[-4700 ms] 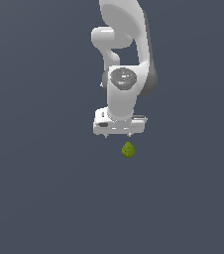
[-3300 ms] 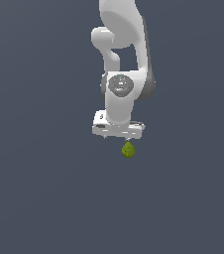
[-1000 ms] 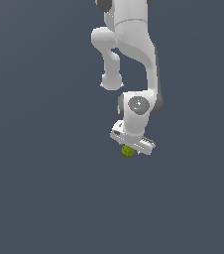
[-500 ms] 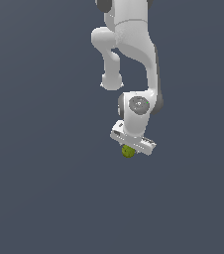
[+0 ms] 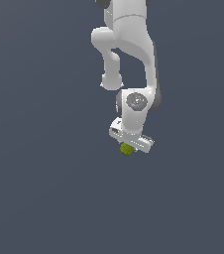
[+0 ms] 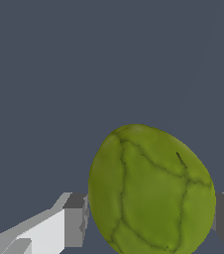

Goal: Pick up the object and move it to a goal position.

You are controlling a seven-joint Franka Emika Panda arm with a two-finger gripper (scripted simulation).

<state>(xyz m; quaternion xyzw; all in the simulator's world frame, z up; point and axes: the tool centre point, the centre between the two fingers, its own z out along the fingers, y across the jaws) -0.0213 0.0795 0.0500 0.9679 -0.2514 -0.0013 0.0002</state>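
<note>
Under the tilted white arm [image 5: 134, 59], the gripper [image 5: 129, 147] clamps the green lump [image 6: 151, 191] between its grey fingers [image 6: 75, 218], one on each side.

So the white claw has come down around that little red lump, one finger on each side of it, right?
Not red: the lump is olive-green, as the wrist view shows. The rest holds: the white claw sits around it, a finger on each side.
</note>
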